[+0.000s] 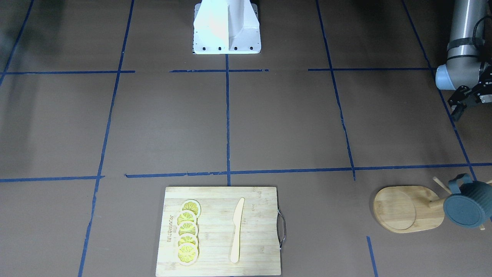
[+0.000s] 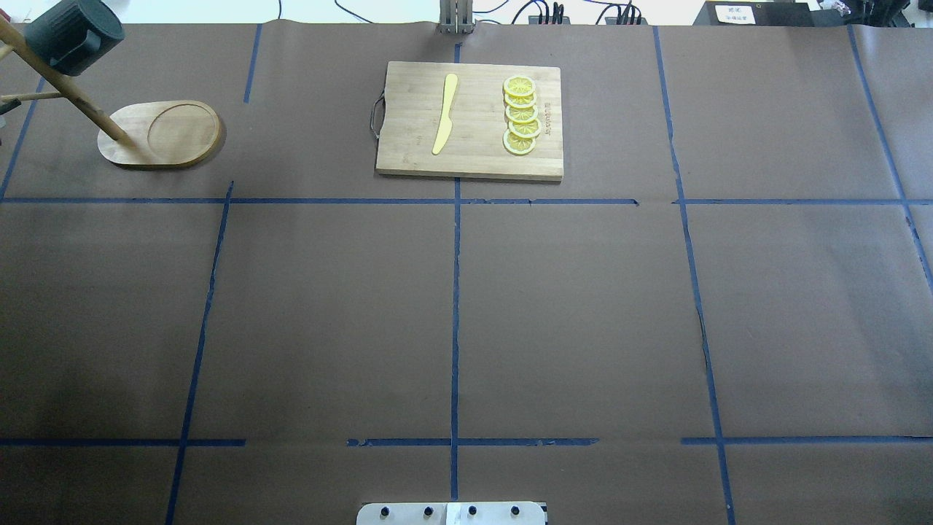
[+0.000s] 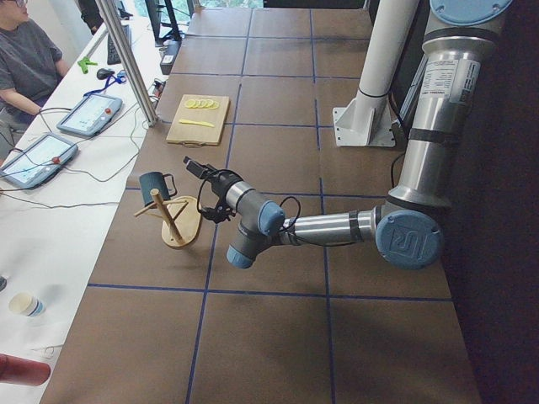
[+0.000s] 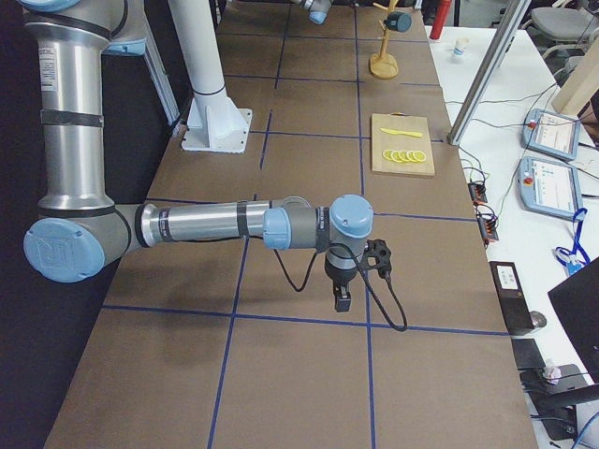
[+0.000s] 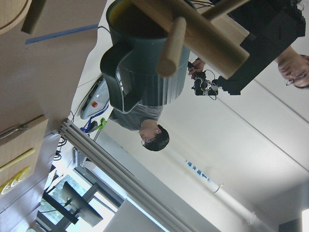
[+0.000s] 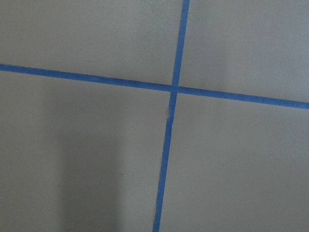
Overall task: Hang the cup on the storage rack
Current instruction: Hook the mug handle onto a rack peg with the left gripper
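The dark blue-grey cup (image 1: 467, 206) sits with its mouth over a peg of the bamboo storage rack (image 1: 401, 209), its flat bottom towards the front camera. In the overhead view the cup (image 2: 73, 36) is at the far left corner, above the rack's oval base (image 2: 160, 135). The left wrist view shows the cup (image 5: 145, 63) with no peg through its handle. My left gripper (image 1: 461, 105) is open and empty, apart from the cup on the robot's side. My right gripper (image 4: 342, 299) points down at bare table far from the rack; it is empty, but I cannot tell whether it is open or closed.
A rectangular cutting board (image 2: 470, 120) with a metal handle carries a yellow knife (image 2: 444, 113) and several lemon slices (image 2: 520, 115). The robot's white base (image 1: 226, 27) stands at mid-table. Operators and tablets are beyond the far edge (image 3: 50, 126).
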`<state>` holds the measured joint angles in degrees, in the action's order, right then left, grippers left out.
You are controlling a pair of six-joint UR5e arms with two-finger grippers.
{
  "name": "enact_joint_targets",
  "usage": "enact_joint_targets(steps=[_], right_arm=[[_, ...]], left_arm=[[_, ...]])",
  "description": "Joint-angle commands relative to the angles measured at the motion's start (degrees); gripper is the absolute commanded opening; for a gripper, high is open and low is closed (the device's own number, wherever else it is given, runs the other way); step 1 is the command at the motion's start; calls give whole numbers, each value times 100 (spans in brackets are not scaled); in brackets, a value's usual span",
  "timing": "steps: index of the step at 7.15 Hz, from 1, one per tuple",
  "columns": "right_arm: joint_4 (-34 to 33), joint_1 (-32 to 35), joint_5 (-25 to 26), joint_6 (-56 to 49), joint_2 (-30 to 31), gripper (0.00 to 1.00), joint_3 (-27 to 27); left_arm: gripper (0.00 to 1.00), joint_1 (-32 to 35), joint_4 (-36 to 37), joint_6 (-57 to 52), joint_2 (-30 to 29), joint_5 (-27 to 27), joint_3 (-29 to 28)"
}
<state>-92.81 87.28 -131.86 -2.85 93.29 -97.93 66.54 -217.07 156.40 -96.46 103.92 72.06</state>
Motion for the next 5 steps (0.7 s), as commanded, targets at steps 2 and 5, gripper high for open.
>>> enact_joint_targets(steps=[2, 5], right_arm=[[18, 254, -41, -180, 329, 100, -7], [26, 263, -33, -198, 330, 100, -7]], left_arm=[[100, 899, 591, -3200, 75, 2359, 98], [100, 2063, 2586, -7637, 74, 4434, 80]])
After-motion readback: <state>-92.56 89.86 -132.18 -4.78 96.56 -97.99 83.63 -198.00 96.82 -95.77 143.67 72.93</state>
